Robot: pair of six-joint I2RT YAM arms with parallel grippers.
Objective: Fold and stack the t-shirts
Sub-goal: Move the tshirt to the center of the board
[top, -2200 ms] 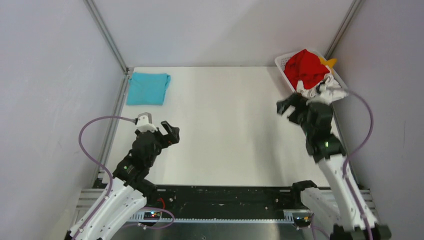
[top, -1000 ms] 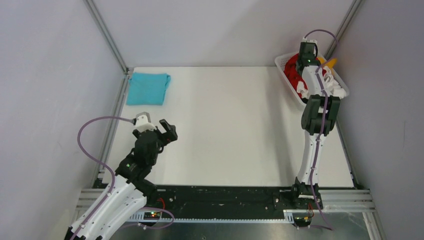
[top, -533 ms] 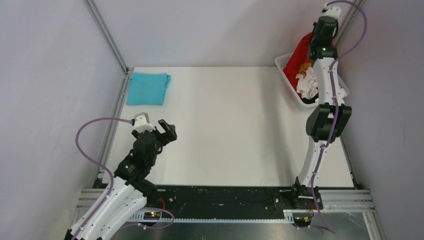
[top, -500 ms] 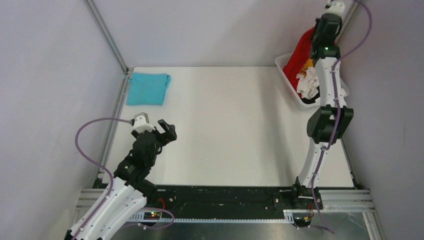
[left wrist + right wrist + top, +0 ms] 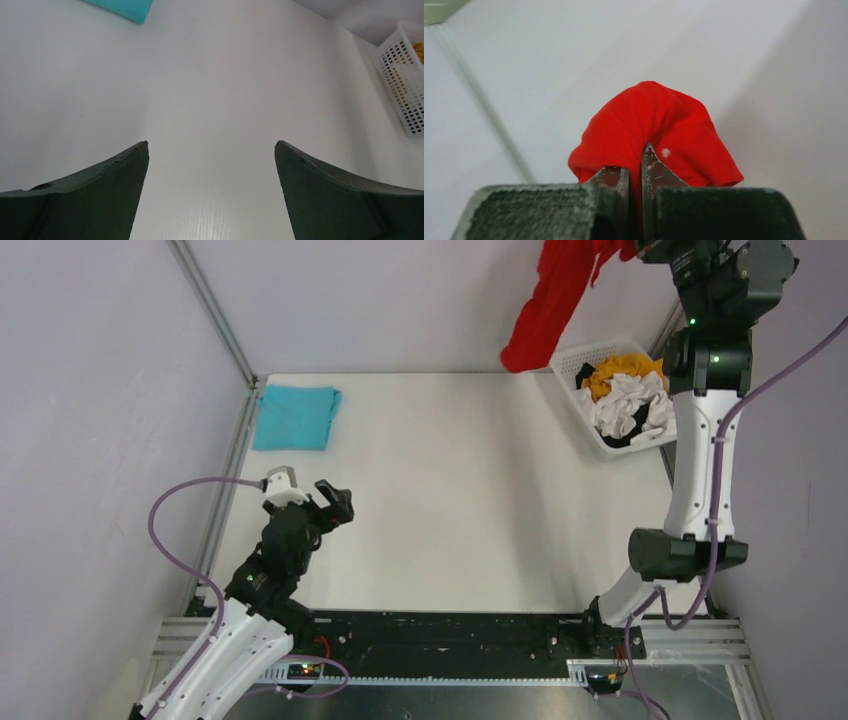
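Table [image 5: 450,500]: white. The middle is bare, which makes it the likely place to spread a shirt.
Red shirt [image 5: 548,300]: out of the basket, hanging in a long bunched drape high over the far right corner. Its lower end dangles just left of the basket. Whether it clears the table cannot be told.
Basket [image 5: 566,362]: far right, holding the orange-yellow shirt [image 5: 625,368], white shirt [image 5: 632,405] and black shirt [image 5: 620,438] in a loose heap.
Blue shirt [image 5: 295,417]: folded flat at the far left corner, well apart from everything else. Judged to be the start of the stack.
Right gripper [image 5: 636,162]: raised high, fingers pinched tight on a bunched fold of the red shirt. Only a small bite of cloth shows in the wrist view.
Left gripper [image 5: 211,144]: near left, low over bare table, fingers spread wide with nothing between them.
Step in hand (judgement): carrying the red shirt to the middle for spreading.
- Keep it high until the hem is past the basket rim.
- Lower it so the free end lands first, then drag it flat.
- Bring the left gripper to a hem or shoulder, because one pinch on a bunch will not open the cloth.
Risk: the bunch slipping from the pinch, or the hem catching on the basket.
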